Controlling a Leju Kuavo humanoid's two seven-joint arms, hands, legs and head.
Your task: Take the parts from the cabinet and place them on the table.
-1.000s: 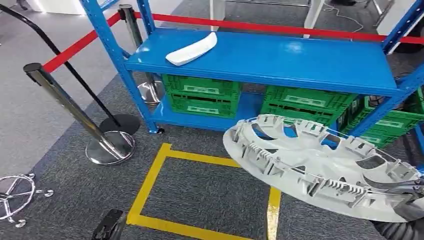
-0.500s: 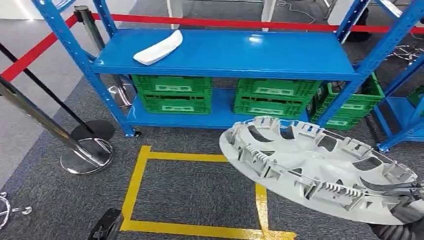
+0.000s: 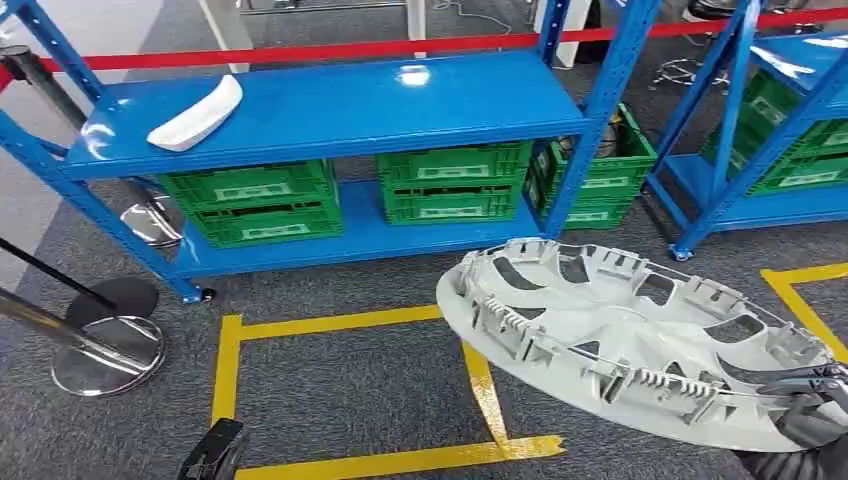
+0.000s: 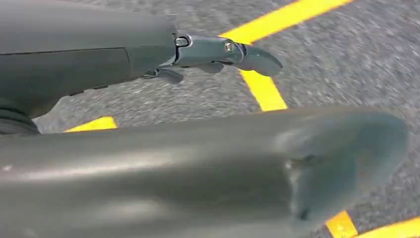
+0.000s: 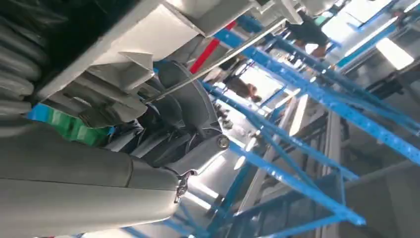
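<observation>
The right hand [image 3: 805,425] grips the rim of the white wheel cover [image 3: 630,335], carried above the floor beside the blue rack [image 3: 330,110]; the left hand [image 4: 218,52] hangs empty with fingers apart. This appears to be the transport step. The next move calls for locating the rack's top shelf and setting the cover down flat.

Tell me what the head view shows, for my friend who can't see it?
The robot's right hand holds a big white wheel cover, tilted, over grey carpet with yellow tape lines. Behind stands a blue shelf rack with a white curved part on top and green crates underneath.
</observation>
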